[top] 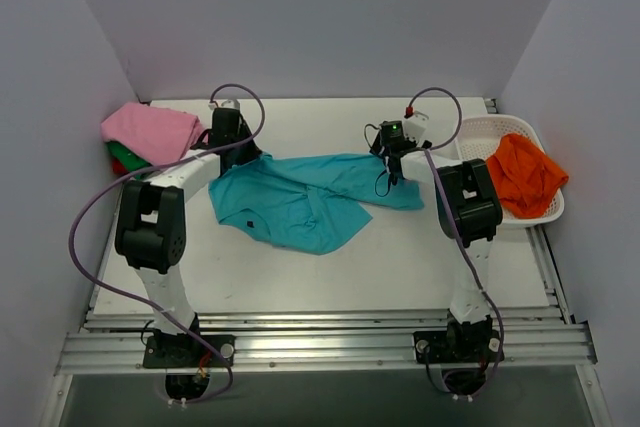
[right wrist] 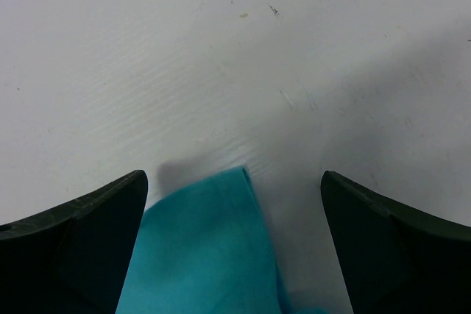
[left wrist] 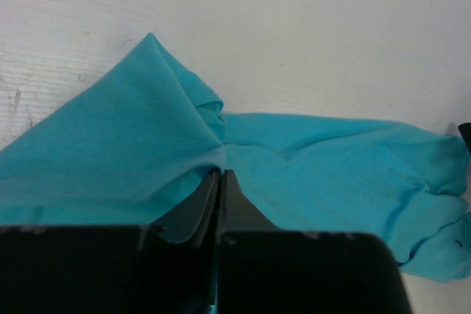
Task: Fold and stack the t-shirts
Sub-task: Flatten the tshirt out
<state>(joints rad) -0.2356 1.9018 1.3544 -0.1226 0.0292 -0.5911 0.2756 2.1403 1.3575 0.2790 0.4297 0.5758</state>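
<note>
Fabric of the teal t-shirt (top: 300, 202) is lying rumpled on the desk (top: 400, 267), its long axis running left to right. The left claw (left wrist: 219, 174) is clamping the left corner; the right claw (right wrist: 232, 178) is hovering wide open just over the right tip.

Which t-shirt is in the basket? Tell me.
The orange t-shirt: it alone lies in the white basket at the right; the teal t-shirt and pink t-shirt lie outside it.
</note>
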